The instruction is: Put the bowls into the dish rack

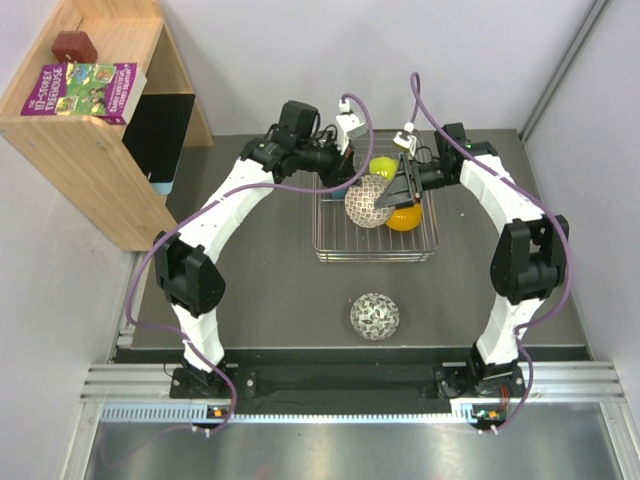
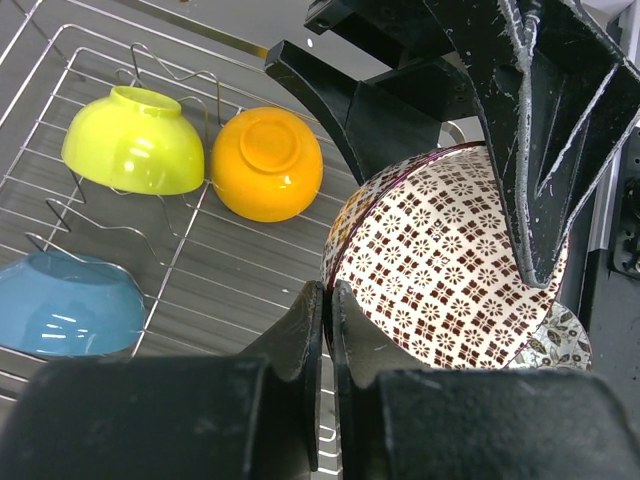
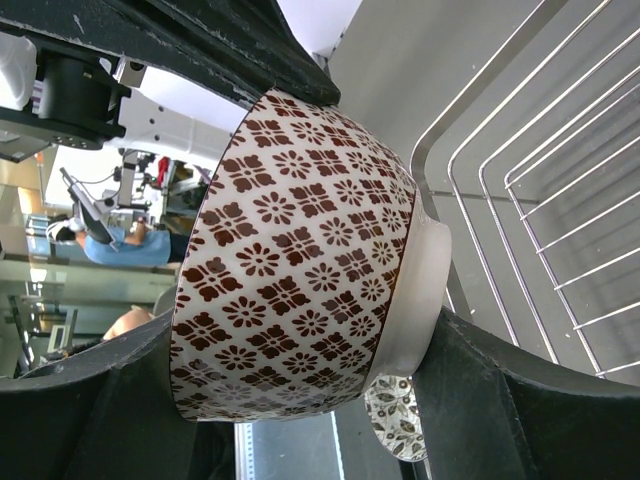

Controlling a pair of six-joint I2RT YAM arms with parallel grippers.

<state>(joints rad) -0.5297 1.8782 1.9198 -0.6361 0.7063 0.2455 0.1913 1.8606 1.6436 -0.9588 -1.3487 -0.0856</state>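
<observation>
The white bowl with brown lattice pattern [image 1: 366, 201] hangs on its side above the silver wire dish rack [image 1: 375, 257]. My left gripper [image 2: 328, 290] is shut on its rim. My right gripper [image 3: 300, 340] spans it from rim to white foot, and both fingers touch it. In the left wrist view the yellow-green bowl [image 2: 135, 140], orange bowl [image 2: 267, 162] and blue bowl [image 2: 65, 305] lie upside down in the rack [image 2: 250, 290]. The top view shows the yellow-green [image 1: 382, 165] and orange [image 1: 404, 218] bowls. The pinkish-red bowl is out of view.
A second patterned bowl [image 1: 375, 316], grey-white with leaf marks, sits on the table in front of the rack. A wooden shelf [image 1: 90, 130] with a book stands at the far left. Walls close in the back and right.
</observation>
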